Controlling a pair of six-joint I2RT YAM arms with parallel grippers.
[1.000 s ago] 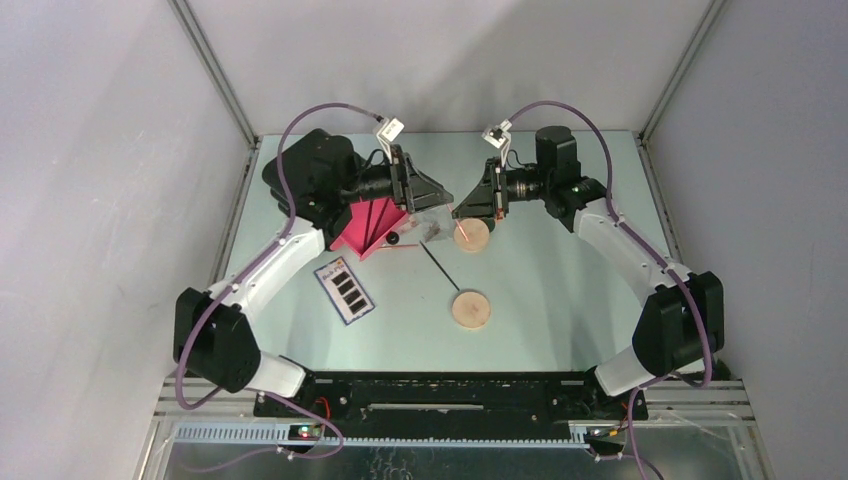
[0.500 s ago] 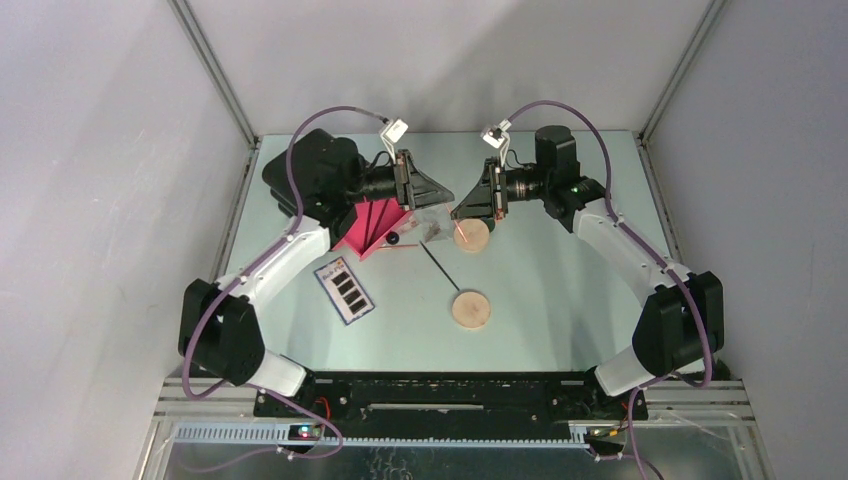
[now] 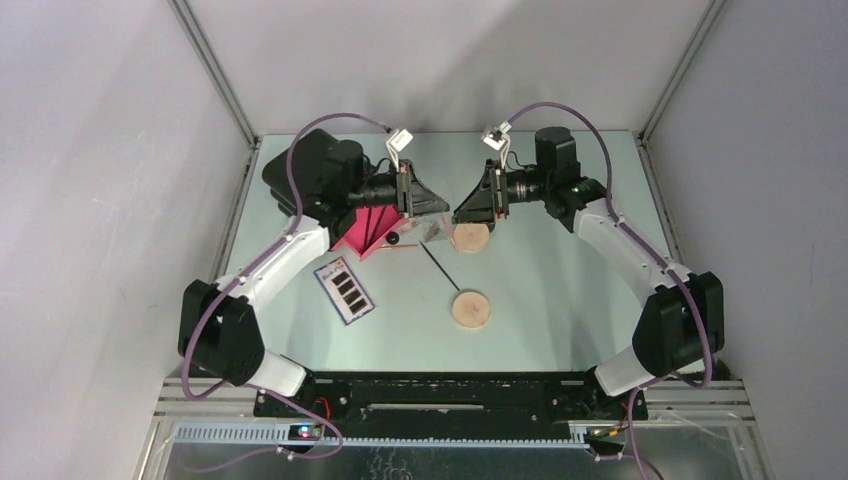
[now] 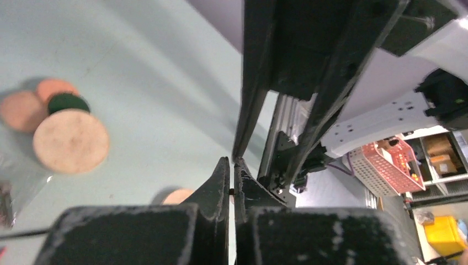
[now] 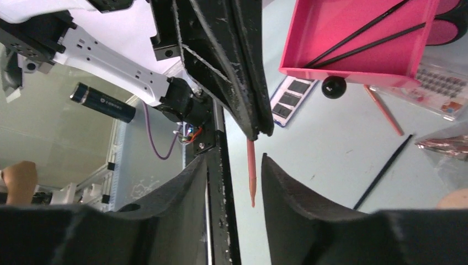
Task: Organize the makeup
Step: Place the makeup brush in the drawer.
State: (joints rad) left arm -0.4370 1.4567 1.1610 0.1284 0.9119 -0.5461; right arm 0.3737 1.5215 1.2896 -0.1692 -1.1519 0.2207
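The pink drawer (image 5: 353, 38) lies open beyond the right fingertips. The left gripper (image 4: 232, 165) has its fingers pressed together, pinching a pink stick (image 5: 251, 171) that hangs between the spread fingers of the right gripper (image 5: 234, 165).

Drawer (image 3: 368, 228) sits far left-centre w/ two sticks (image 5: 359, 34) in it. Box (image 3: 280, 180) is behind it, mostly under L arm, and palette (image 3: 345, 290) is nearer & left of it. Packet (image 3: 432, 228) lies just right of drawer w/ far disc (image 3: 472, 238) just right of packet; near disc (image 3: 471, 308) is well nearer, w/ loose stick (image 3: 440, 265) running from by packet to near disc's far edge. L gripper (image 3: 445, 207) & R gripper (image 3: 460, 213) meet tip to tip above packet, w/ held stick (image 5: 251, 171) in L's tips, betw. R's fingers (image 5: 287, 182).
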